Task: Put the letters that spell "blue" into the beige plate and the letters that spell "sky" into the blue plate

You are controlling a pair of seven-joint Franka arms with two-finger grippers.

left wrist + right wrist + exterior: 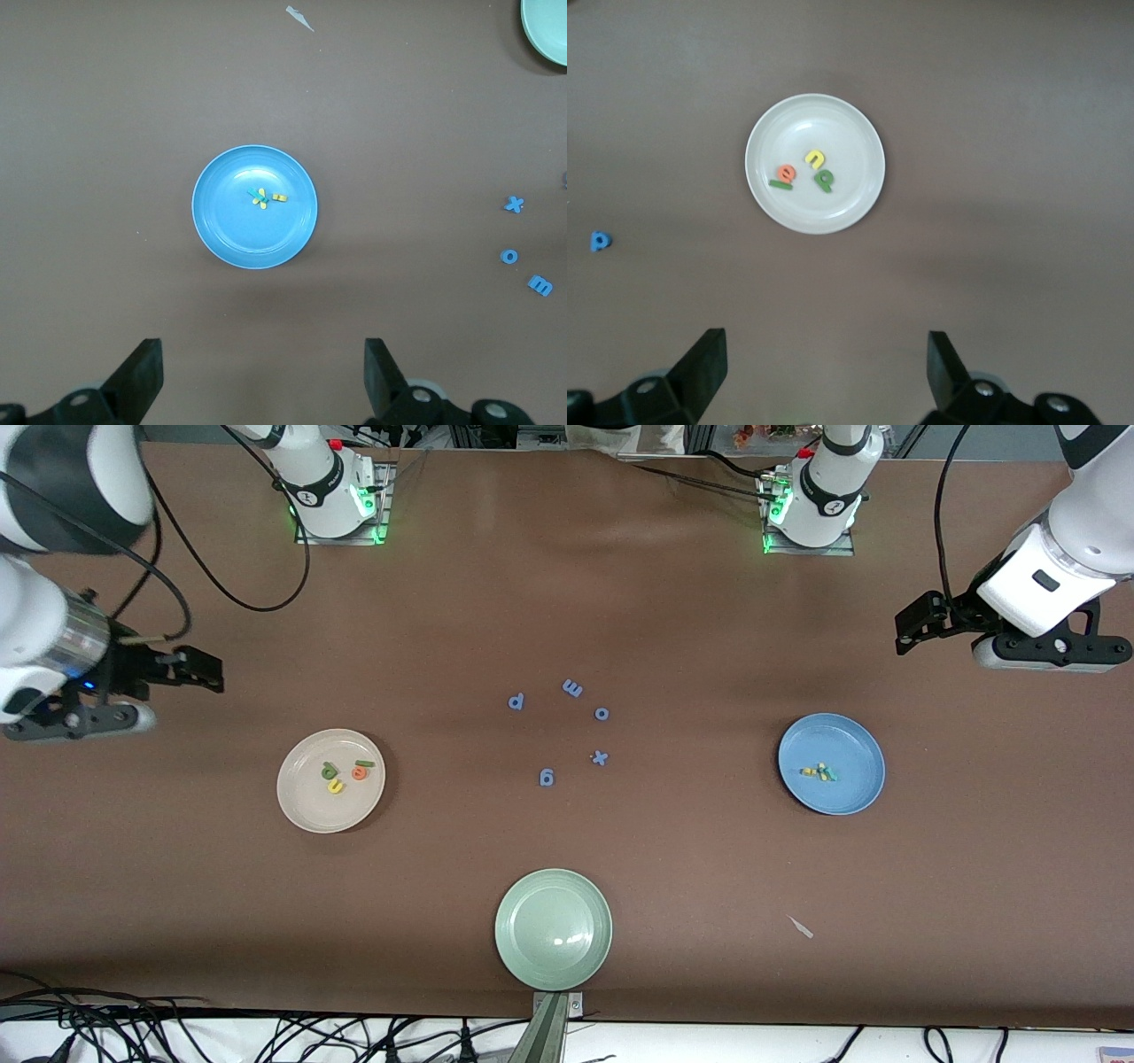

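Observation:
The beige plate (301, 808) lies toward the right arm's end of the table. It holds the dark green b (329, 771), green l (365, 763), yellow u (335, 786) and orange e (359, 773). The right wrist view shows the same plate (850, 133) and letters (815, 159). The blue plate (852, 790) lies toward the left arm's end, with a small heap of yellow and teal letters (819, 772) in it, also seen in the left wrist view (264, 197). My left gripper (914, 624) (263, 350) hangs open and empty over bare table. My right gripper (190, 670) (826, 345) is likewise open and empty.
Several all-blue letters (572, 687) lie loose mid-table between the two plates. A pale green plate (512, 957) sits nearest the front camera, by the table edge. A small white scrap (801, 926) lies nearer the camera than the blue plate.

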